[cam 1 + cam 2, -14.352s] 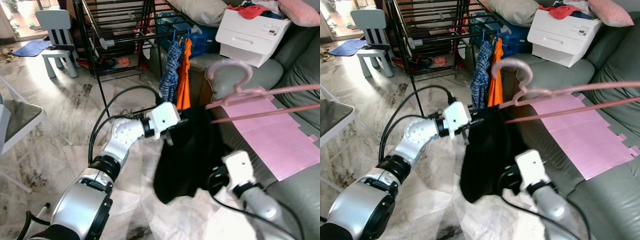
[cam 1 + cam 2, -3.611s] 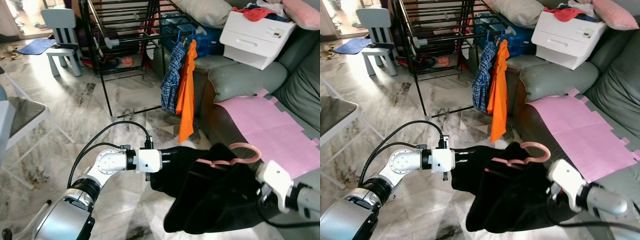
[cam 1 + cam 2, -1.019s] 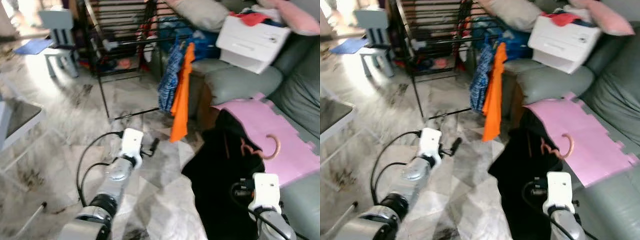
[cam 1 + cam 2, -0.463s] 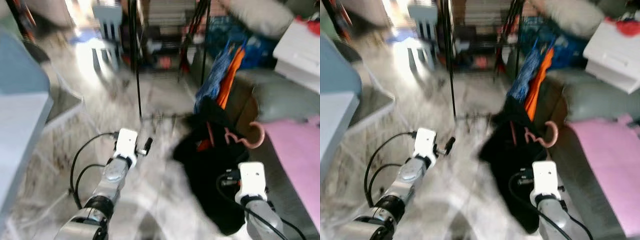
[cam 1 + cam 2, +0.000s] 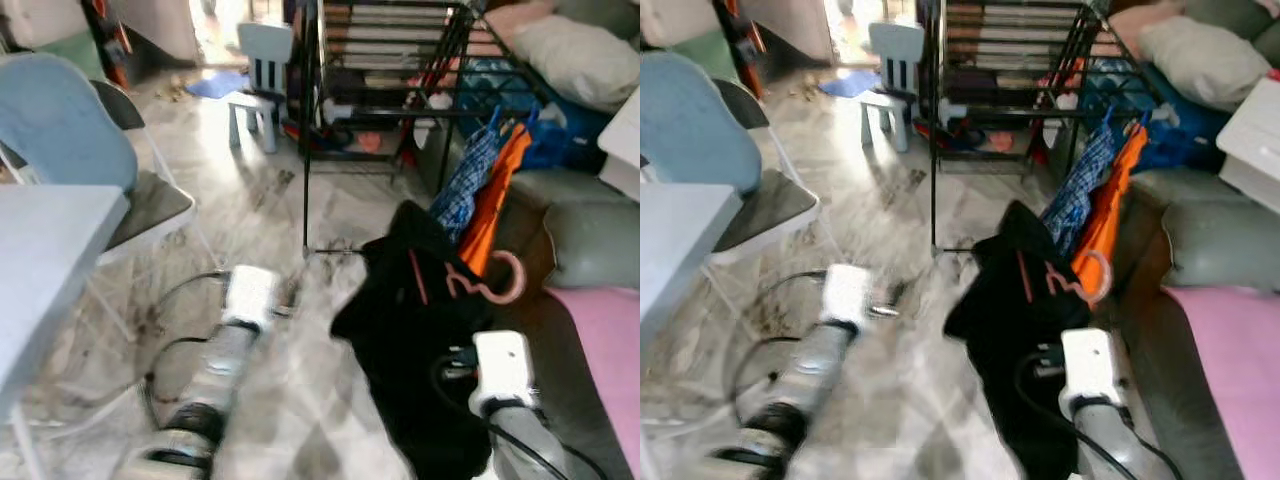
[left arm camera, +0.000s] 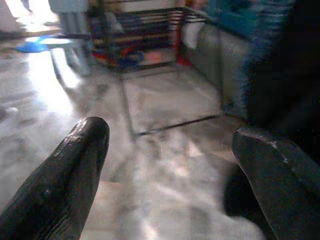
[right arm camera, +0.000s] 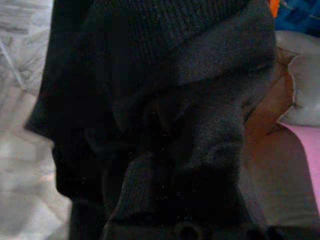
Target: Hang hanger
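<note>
A black garment (image 5: 415,330) hangs on a pink hanger (image 5: 497,283), whose hook sticks out at its upper right. My right gripper (image 5: 462,335) is buried in the fabric below the hook and holds it up, in front of my white right wrist (image 5: 502,368). Dark cloth covers the right wrist view. My left gripper (image 6: 170,165) is open and holds nothing. It sits low over the marble floor, left of the garment, and is blurred in the eye views. The black drying rack (image 5: 385,110) stands behind, with a blue plaid shirt (image 5: 468,185) and an orange shirt (image 5: 497,195) hanging on its near rail.
A blue folding chair (image 5: 70,140) and a white table (image 5: 45,260) are at the left. A small white child's chair (image 5: 262,60) stands beyond the rack. The grey sofa (image 5: 590,250) with a pink mat (image 5: 610,340) is at the right.
The camera has swung left toward the rack and chair. The left gripper let go of the black garment over a second ago and is now moving low. The right still holds the garment.
</note>
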Controlling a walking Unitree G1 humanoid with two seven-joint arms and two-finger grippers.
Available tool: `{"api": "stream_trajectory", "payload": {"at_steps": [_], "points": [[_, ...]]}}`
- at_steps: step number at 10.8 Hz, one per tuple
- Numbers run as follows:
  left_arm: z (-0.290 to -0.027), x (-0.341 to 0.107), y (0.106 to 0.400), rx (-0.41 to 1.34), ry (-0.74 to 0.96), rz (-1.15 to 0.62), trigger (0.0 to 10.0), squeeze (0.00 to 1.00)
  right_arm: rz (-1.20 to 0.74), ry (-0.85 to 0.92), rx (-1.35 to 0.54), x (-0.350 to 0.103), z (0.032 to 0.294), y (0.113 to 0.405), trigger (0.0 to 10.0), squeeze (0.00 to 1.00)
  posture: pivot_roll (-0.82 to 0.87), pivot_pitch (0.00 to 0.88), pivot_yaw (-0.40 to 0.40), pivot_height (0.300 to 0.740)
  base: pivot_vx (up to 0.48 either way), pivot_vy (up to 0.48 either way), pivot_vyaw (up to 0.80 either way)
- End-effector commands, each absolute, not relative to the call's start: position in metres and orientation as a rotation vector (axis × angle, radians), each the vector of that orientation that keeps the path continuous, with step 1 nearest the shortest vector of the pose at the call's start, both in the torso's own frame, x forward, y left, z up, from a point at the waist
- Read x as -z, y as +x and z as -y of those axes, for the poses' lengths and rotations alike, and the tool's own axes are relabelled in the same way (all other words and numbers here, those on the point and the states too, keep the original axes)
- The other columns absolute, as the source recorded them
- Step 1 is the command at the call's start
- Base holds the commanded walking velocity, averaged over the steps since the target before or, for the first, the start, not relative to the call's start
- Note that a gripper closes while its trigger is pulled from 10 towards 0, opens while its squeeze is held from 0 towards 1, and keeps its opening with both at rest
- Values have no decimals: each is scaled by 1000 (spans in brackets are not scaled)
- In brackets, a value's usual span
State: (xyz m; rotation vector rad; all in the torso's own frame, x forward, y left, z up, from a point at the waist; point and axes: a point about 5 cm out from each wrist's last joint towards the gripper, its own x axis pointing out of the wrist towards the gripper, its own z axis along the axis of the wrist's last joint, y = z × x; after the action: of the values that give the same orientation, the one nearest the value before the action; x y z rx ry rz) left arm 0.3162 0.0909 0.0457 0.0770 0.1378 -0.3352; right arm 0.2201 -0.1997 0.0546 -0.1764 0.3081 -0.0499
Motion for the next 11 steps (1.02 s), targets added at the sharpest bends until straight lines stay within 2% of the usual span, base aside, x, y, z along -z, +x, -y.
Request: {"api": "stream_trajectory", "payload": {"at_steps": [1,3,11], "points": [[-96,-52,322,334,105,-121,10000,0,-253,-173,61,-66,199,225,10000,0,37,0,-39,740,311,0,0],[-97,-53,323,327,106,-127,10000,0,-249,-162,65,-68,197,225,10000,0,24,0,-34,740,330,0,0],[-86,-53,321,355,104,-129,10000,0,-272,-161,-12,-67,179,227,10000,0,22,0,-48,740,477,0,0]]}}
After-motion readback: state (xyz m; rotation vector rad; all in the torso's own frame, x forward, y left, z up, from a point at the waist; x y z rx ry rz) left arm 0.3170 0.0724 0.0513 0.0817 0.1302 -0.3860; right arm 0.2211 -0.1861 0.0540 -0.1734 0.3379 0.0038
